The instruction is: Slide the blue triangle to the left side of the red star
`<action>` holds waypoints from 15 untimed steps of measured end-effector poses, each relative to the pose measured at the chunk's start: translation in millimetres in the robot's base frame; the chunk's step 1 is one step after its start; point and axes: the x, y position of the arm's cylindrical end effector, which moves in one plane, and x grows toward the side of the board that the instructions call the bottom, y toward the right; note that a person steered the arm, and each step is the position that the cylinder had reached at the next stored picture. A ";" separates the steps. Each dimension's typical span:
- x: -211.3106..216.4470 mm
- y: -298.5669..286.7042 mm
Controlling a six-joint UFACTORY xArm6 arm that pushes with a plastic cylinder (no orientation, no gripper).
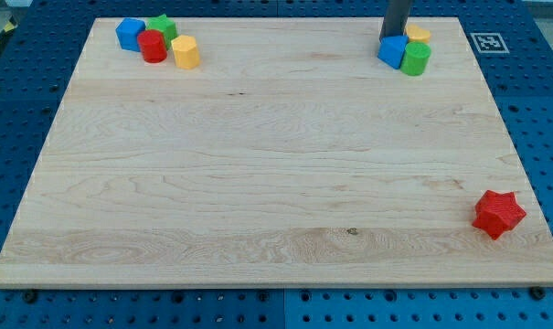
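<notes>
Here the blue triangle (393, 50) sits near the top right corner of the surface (276, 183), and my tip (391, 37) stands right at its upper edge, apparently touching it from the view's top. The rod rises straight out of the picture at the top. There is no claw on this arm, only the rod, so nothing is open or closed.

The triangle's flat blue faces look toward the view's bottom and left; which way its point aims and how its long axis runs I cannot tell from this angle. Just to its right, touching it, is a green cylinder (415, 58), upright. Behind both, toward the view's top, a yellow block (418, 34) peeks out, its shape partly hidden.

The red star (498, 214) lies well apart from this group, near the bottom right corner, flat on the surface.

At the top left corner is a second cluster: a blue block (128, 34), a green star (162, 27), a red cylinder (152, 46) and a yellow block (186, 52), all packed close together, the red cylinder in the middle and touching its neighbours. A blue pegboard (20, 137) lies around the surface.
</notes>
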 end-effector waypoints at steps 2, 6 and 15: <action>35.1 0.0; 157.3 -0.3; 288.5 -4.3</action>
